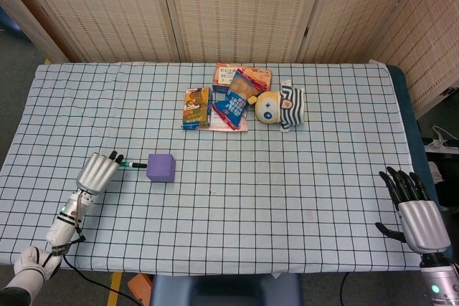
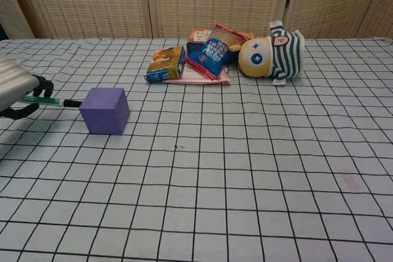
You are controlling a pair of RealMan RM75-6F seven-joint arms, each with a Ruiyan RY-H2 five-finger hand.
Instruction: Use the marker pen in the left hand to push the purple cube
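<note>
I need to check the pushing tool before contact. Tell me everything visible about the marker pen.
The marker pen is slim, with a green barrel and a black tip end. It lies roughly level above the checked cloth, held by the left hand at its rear, tip pointing toward the purple cube. In both views the black tip reaches the cube's left face; whether it actually touches cannot be told. Any print on the barrel is too small to read.

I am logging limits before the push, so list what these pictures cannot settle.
- Whether the marker pen tip actually touches the purple cube: too small in the head view; in the chest view it meets the cube's edge.
- The left hand in the chest view: cut off by the left frame edge.
- The right hand: outside the chest view.
- Print on the snack packs: too small in both.
</note>
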